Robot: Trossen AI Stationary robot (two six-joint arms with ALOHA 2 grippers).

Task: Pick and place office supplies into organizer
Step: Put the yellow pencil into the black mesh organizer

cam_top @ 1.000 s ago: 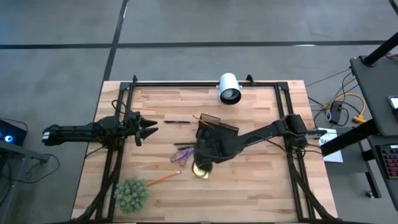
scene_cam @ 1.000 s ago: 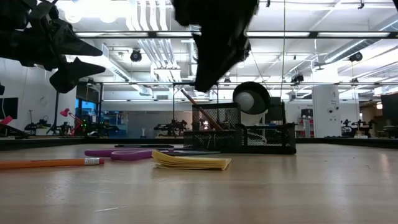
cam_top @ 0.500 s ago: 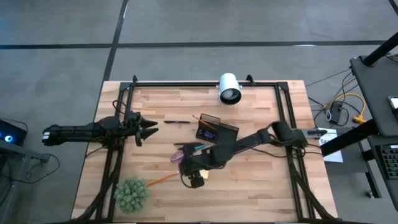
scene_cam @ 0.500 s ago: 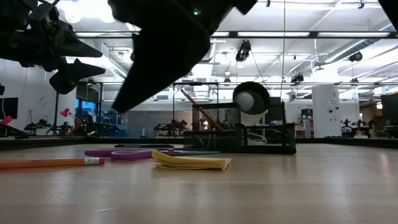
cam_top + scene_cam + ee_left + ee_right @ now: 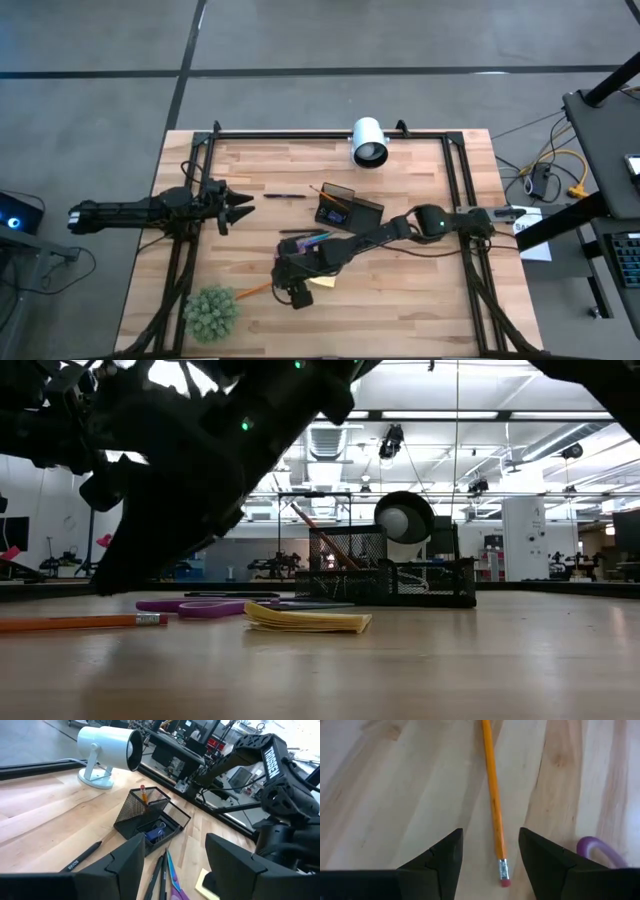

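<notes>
My right gripper (image 5: pixel 491 834) is open and hovers over the thin orange pencil (image 5: pixel 493 795), one finger on each side of its eraser end (image 5: pixel 504 879) without touching it. The high view shows this gripper (image 5: pixel 293 292) near the table's near-left part, beside the pencil (image 5: pixel 258 288). The yellow sticky pad (image 5: pixel 323 283) lies flat by it, and the purple scissors (image 5: pixel 200 606) lie just beyond. The black organizer (image 5: pixel 348 207) stands mid-table and holds another pencil (image 5: pixel 143 795). A black pen (image 5: pixel 285 196) lies left of it. My left gripper (image 5: pixel 238 207) waits open at the left.
A white cylindrical lamp (image 5: pixel 368 142) stands at the far edge. A fuzzy green plant ball (image 5: pixel 210 313) sits at the near-left corner. Black frame rails (image 5: pixel 190 250) run along both table sides. Bare wood lies near and right of the sticky pad.
My right gripper has swung from above the sticky pad toward the table's left and near edge, coming down over the pencil's eraser end. The sticky pad, scissors and pencil have stayed where they were.
</notes>
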